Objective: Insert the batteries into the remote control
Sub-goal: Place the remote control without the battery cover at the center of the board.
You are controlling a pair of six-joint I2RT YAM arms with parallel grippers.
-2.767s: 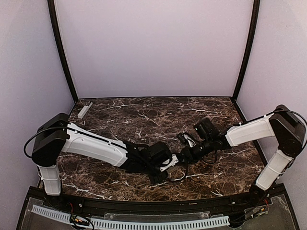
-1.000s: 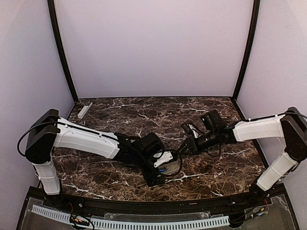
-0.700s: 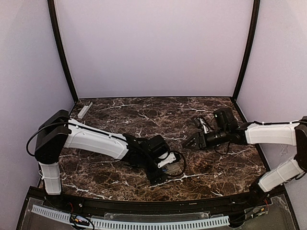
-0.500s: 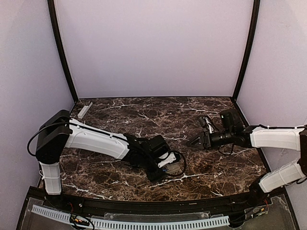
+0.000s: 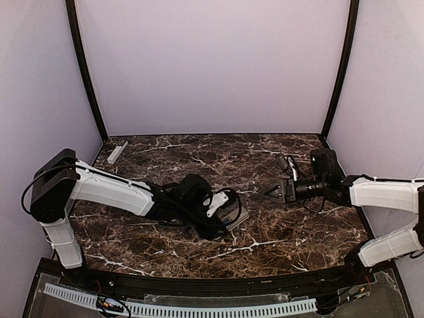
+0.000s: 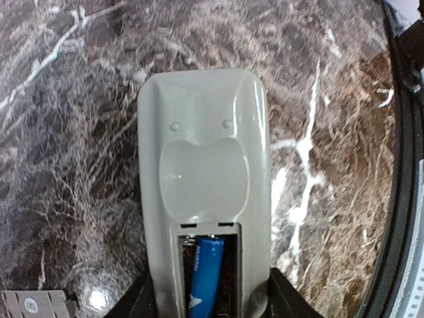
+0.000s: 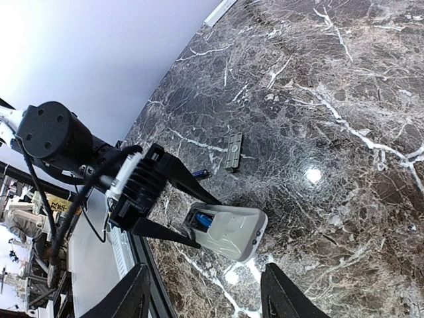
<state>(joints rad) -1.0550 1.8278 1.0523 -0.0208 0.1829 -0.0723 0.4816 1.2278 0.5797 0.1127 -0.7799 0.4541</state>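
Observation:
The remote control [image 6: 202,165] lies back up on the marble, its battery bay uncovered at the near end. One blue battery [image 6: 205,275] sits slanted in that bay. My left gripper [image 6: 212,301] is shut on the remote's bay end, a black finger [image 6: 285,298] against each side. From above, the left gripper [image 5: 222,211] and the remote [image 5: 236,216] are at the table's middle front. A second battery [image 7: 201,174] lies loose on the table beside the left gripper. My right gripper [image 5: 273,193] hangs open and empty, well to the right of the remote [image 7: 228,228].
A small grey ribbed battery cover [image 7: 233,151] lies on the marble past the loose battery, also seen in the left wrist view [image 6: 33,305]. A narrow pale grey bar [image 5: 117,152] rests at the far left corner. The table's black front rail [image 6: 404,199] runs close by.
The left gripper closed onto the remote and shifted it slightly left and back. The right gripper pulled away to the right, clear of the remote.

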